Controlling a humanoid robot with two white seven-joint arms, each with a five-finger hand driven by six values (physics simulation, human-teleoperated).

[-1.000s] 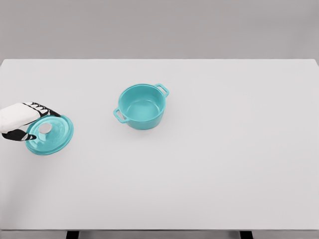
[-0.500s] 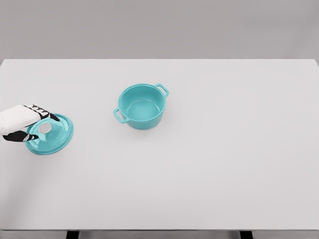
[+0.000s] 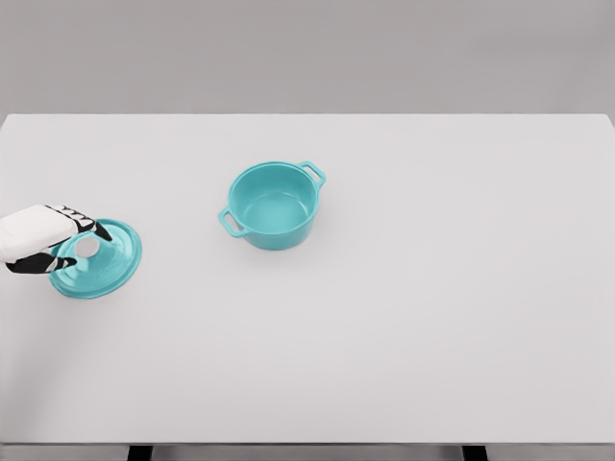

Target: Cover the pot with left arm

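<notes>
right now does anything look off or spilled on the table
Nothing stands out. The teal pot sits upright and open mid-table; its lid lies apart near the left edge, with the left hand at its knob. No spill or damage shows.

Left hand (image 3: 43, 240) in from left edge, fingers (image 3: 85, 223) curled round the knob of teal lid (image 3: 104, 264), lid at table's (image 3: 384, 336) left side. Open teal pot (image 3: 273, 205) sits upright nr table middle, well apart from lid, w/ two side handles.
</notes>
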